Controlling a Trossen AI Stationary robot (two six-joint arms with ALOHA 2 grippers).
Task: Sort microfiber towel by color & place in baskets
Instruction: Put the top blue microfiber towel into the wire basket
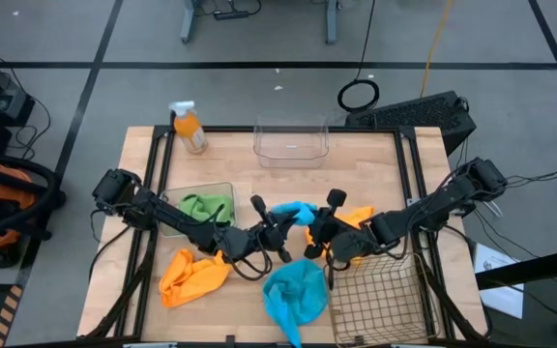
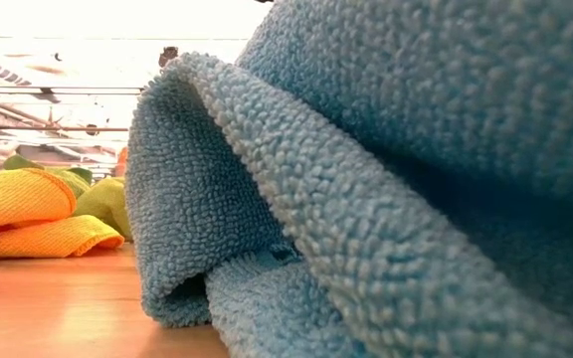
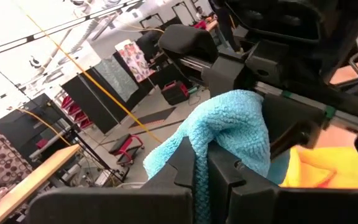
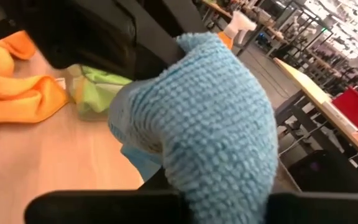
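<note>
Left of frame centre in the high view: the black, matte, jointed left arm [image 1: 167,215], built of slim links and blocky joint housings, with a thin black cable looping below its wrist. Right of centre: the matching black right arm [image 1: 433,205], likewise cabled. Lower frame, left wrist view: angular black moulded plastic fingers [image 3: 229,177] of the left gripper [image 3: 201,165].

You see a folded blue towel [image 2: 366,199] filling the near view, orange towel [image 2: 23,214] lying far left.
</note>
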